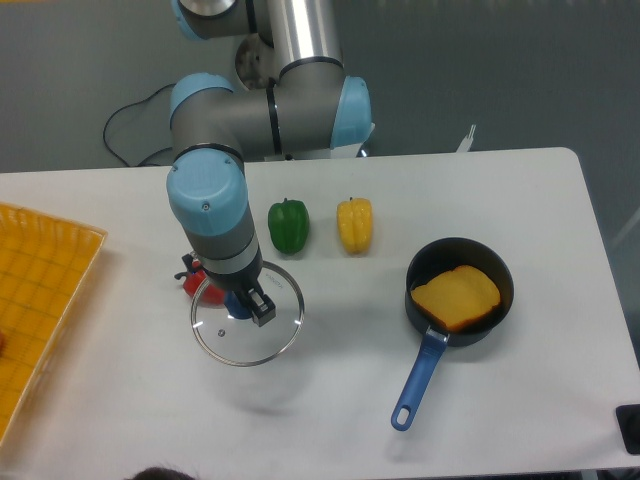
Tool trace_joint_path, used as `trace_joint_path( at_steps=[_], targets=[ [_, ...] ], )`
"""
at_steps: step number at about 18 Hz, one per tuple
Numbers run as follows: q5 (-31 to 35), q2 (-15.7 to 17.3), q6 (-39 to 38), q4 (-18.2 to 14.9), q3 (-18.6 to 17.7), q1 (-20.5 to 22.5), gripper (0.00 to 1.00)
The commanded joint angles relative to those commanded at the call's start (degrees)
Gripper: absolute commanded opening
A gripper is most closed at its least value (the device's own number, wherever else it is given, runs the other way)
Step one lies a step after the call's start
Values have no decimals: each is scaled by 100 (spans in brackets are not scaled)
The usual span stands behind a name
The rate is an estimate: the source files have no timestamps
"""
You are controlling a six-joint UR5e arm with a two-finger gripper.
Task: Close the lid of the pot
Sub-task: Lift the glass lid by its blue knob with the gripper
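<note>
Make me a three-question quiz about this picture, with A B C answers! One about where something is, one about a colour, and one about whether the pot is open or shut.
1. Where is the lid?
A. On the pot
B. Left of the pot, under the gripper
C. On the yellow tray

2. What colours are the two peppers nearest the pot?
A. Green and yellow
B. Both red
C. Purple and white

3. How is the pot now?
A. Covered by the lid
B. Upside down
C. Open, with yellow food inside

Answers:
1. B: the gripper is at the lid's blue knob, far left of the pot.
2. A: a green pepper sits beside a yellow pepper.
3. C: the yellow food shows uncovered in the pot.
</note>
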Motion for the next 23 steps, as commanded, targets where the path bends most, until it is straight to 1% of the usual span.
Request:
trace_joint_path(
  at_steps=[2,10,15,17,19,23],
  targets=[
    [-9,9,0,0,-35,18,63],
    [-1,132,17,-26,18,123,63],
    [43,141,185,-53,9,123,63],
    [78,211,219,-70,9,149,63],
    [175,237,377,-184,17,193,63],
    [316,334,501,-211,26,298,63]
  ],
)
